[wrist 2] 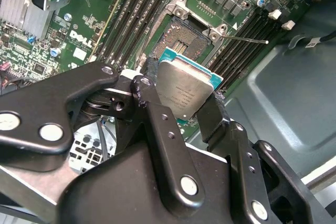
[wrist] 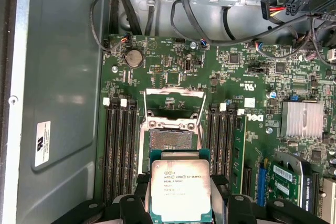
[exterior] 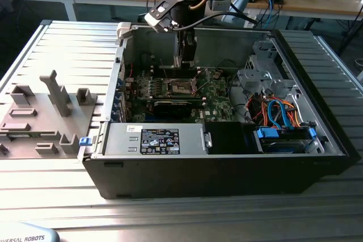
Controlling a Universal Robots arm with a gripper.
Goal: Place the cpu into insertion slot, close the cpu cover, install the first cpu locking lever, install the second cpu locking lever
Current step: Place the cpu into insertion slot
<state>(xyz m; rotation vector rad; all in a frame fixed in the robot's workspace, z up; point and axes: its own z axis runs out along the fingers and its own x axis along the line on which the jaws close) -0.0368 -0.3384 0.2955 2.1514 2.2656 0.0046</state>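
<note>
My gripper (wrist 2: 184, 97) is shut on the cpu (wrist 2: 185, 88), a flat square chip with a silver-grey top, pinched by two opposite edges between the black fingers (wrist 2: 150, 80). The chip hangs just short of the insertion slot (wrist 2: 185, 36), off to one side and above it. In the first wrist view the cpu (wrist: 181, 190) lies just before the bare dark insertion slot (wrist: 169, 140). The cpu cover (wrist: 173, 92) stands swung open beyond the socket, and a thin locking lever (wrist: 202, 109) is raised beside it. In the exterior view the gripper (exterior: 186, 63) hovers inside the case above the insertion slot (exterior: 182, 87).
Memory slots (wrist: 119, 145) flank the socket on both sides. A finned heatsink (wrist: 302, 119) and expansion cards sit nearby. Cables (exterior: 278, 111) and a drive cage (exterior: 258, 75) fill the case at the exterior view's right. A grey fixture tray (exterior: 39, 117) lies outside at the left.
</note>
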